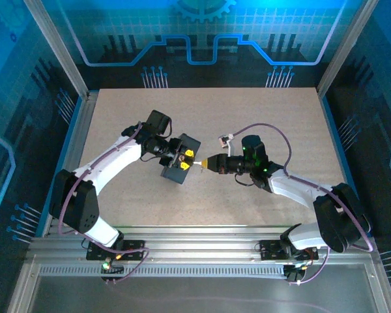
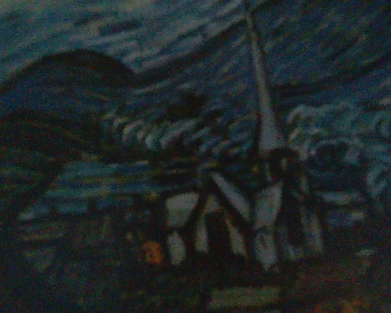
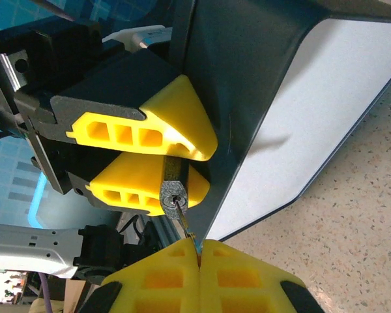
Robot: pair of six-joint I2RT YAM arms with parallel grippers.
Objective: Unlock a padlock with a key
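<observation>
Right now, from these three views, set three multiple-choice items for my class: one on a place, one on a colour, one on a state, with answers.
1. Where is the tiny dark grey metal padlock?
A) between the left gripper's fingers
B) lying loose, untouched
C) hung on a hook

2. What colour are the gripper fingers?
A) red
B) yellow
C) green

3. How is the right gripper?
A) wide open
B) shut on the slim silver metal key
C) shut on nothing

Answers: 1 A, yellow fingers flank it. 2 B, all four show yellow. 3 B, the key juts from its closed tips.
</observation>
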